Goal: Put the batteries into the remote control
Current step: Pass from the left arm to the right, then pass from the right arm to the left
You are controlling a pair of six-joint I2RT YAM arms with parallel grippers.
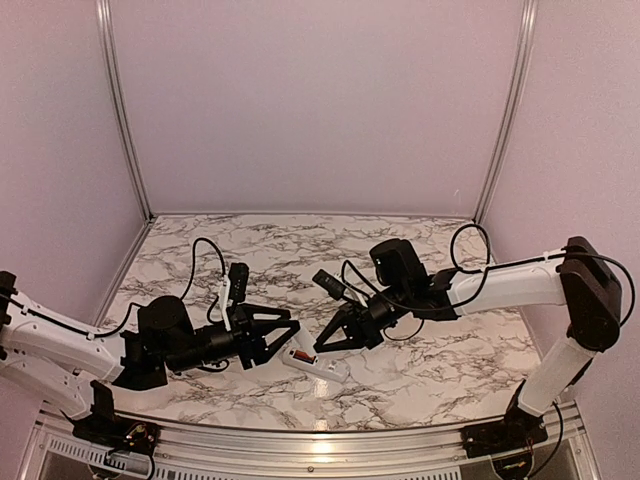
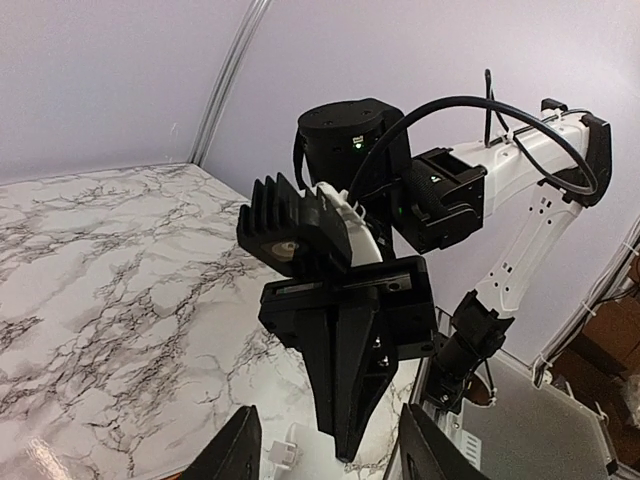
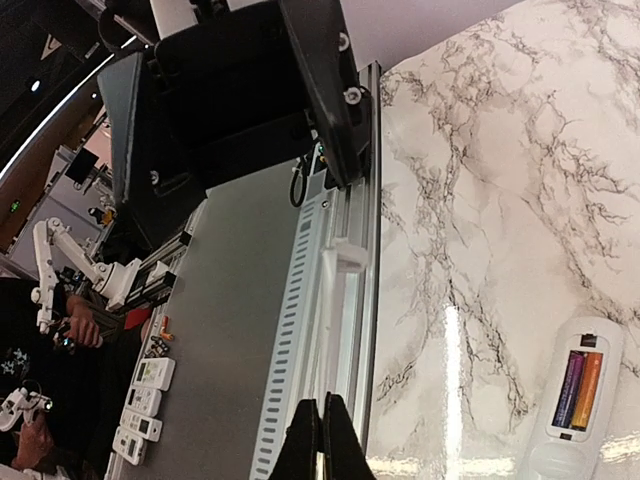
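Note:
The remote control is a small white handset lying back-up on the marble, between the two grippers. Its battery bay is uncovered, and the batteries, one orange and one dark purple, lie side by side in it. In the top view an orange spot shows in the bay. My left gripper hovers at the remote's left end, open, with nothing between its fingers. My right gripper is shut and empty, its tips pointing almost level over the remote. Its jaws sit by the middle of the remote.
The marble tabletop is walled on three sides, with metal posts at the back corners. An aluminium rail runs along its near edge. Beyond it, off the table, several spare remotes lie on a grey bench.

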